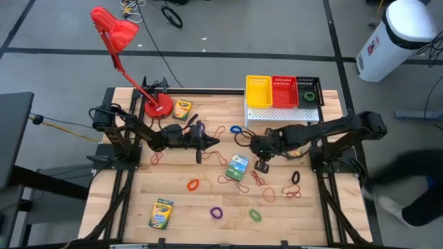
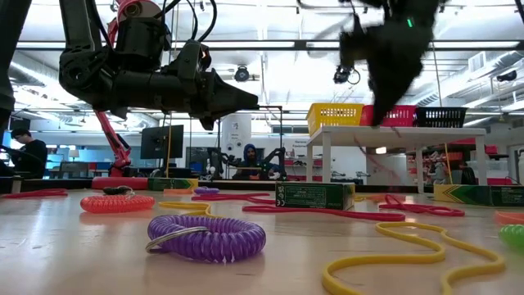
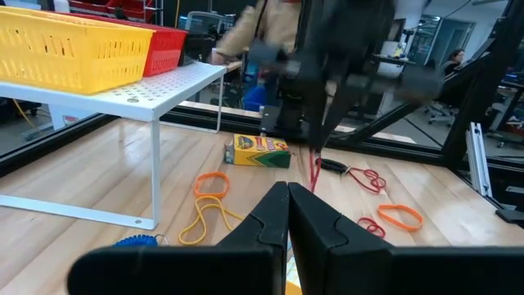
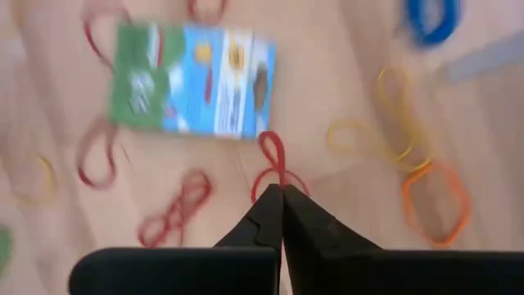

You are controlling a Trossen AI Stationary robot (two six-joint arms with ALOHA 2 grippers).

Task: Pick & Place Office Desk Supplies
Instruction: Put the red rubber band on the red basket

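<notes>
High view: the right gripper [image 1: 261, 165] hangs over mid-table beside a green-and-blue box [image 1: 238, 167]. The left gripper [image 1: 199, 149] waits left of centre, near the base of the red lamp [image 1: 158, 106]. Yellow basket [image 1: 258, 91], red basket [image 1: 284, 91] and black basket [image 1: 309, 90] sit in a row on a white shelf [image 1: 284, 114] at the table's far edge; something green lies in the black one, and the other two look bare. Crayon boxes lie by the lamp base [image 1: 182, 109] and at the near left [image 1: 161, 214]. Many band loops remain scattered over the wood.

Low view: a purple coil [image 2: 205, 237] and a yellow loop [image 2: 409, 254] lie close to the camera. The right gripper is raised above the table, with a thin red strand trailing under it.

Left wrist view: the left fingers are pressed together, holding nothing.

Right wrist view: the right fingers are pinched shut on a red rubber band [image 4: 276, 168], its loop showing just past the tips, beside the box.

Judgement: one band is just gripped, not yet carried to a basket. Nearly all the sorting is left.
</notes>
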